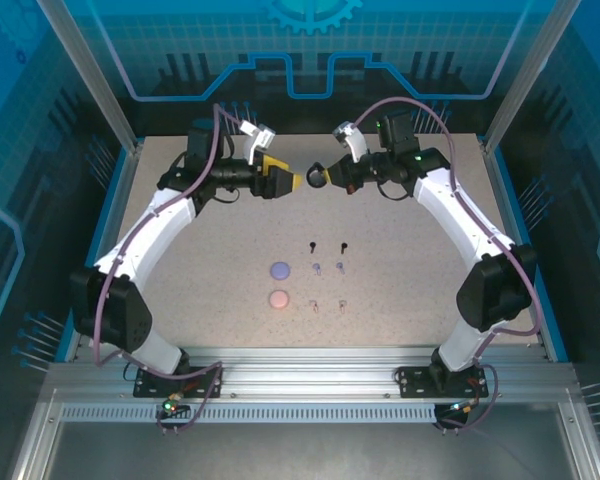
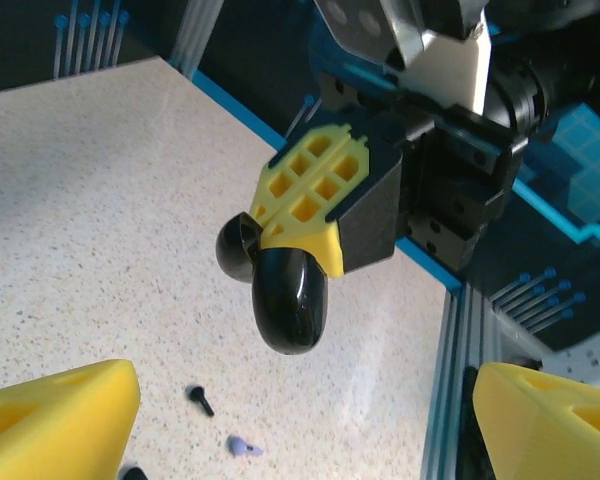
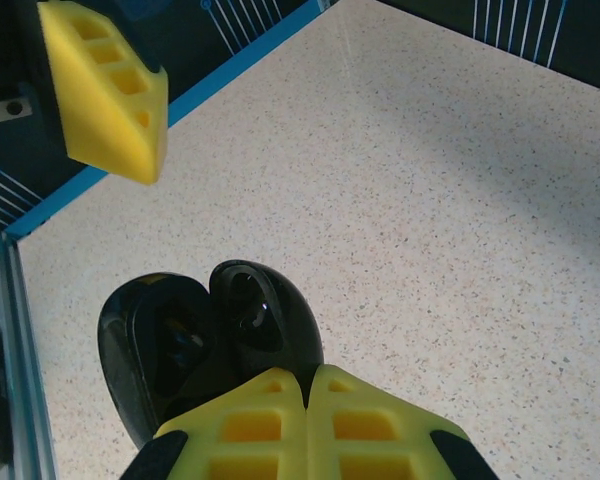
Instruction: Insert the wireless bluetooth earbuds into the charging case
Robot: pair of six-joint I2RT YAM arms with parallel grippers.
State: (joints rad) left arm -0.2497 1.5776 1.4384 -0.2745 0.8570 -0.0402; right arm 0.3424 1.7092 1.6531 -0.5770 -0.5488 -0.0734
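The right end effector (image 1: 327,178) is pinched fully together on the rim of the black charging case (image 1: 316,179), which hangs in the air above the far middle of the desk (image 1: 410,240). From the right wrist its two glossy halves look hinged apart. The left end effector (image 1: 285,181) faces it from just beside, yellow fingers spread wide and holding nothing.

The step in hand, as I judge it, is getting this open case ready for its buds. To do it well, the right arm should hold its pinch firm (the shell is smooth and rounded, and the hold sits on a thin edge, so it could slip or swing). It should then keep the case in the air until the left end effector closes on it, and let go. The right end effector would then be free for taking a bud, and should take it by the stem so the head can seat.

The earbuds lie on the middle of the desk in three rows of two. The black earbuds (image 1: 311,246) are farthest from the near edge, the lavender earbuds (image 1: 317,267) come next, and the pinkish-beige earbuds (image 1: 314,305) are nearest it. All are tiny and stemmed, and the pale pair almost melts into the speckled surface. A lavender case (image 1: 278,270) and a pink case (image 1: 277,299) sit beside them, toward the desk's left edge.
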